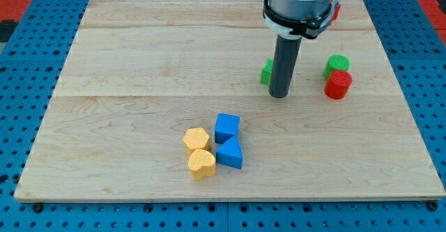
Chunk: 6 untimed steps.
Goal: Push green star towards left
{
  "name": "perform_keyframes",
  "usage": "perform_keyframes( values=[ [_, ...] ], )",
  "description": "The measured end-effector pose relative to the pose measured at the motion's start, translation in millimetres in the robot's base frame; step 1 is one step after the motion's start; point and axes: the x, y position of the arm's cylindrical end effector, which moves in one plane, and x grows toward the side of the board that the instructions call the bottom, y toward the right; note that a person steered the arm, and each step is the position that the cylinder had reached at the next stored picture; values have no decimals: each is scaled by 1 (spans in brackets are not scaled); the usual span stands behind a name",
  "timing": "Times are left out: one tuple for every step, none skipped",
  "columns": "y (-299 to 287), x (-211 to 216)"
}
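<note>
A green block (266, 72), mostly hidden behind my rod, shows only as a small green edge at the rod's left side; its star shape cannot be made out. My tip (280, 95) rests on the board just right of and a little below that green edge, touching or nearly touching it. The dark rod rises from the tip to the arm's wrist at the view's top.
A green cylinder (336, 65) and a red cylinder (339, 84) stand together at the right. A red block (336, 12) peeks out behind the wrist. A blue cube (227, 127), blue triangle (230, 153), yellow hexagon (196, 139) and yellow heart (201, 164) cluster at lower centre.
</note>
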Motion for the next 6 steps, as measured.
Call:
perform_keyframes(
  values=[
    [46, 21],
    [61, -4],
    [54, -24],
    [46, -34],
    [-12, -37],
    [-51, -37]
  ],
)
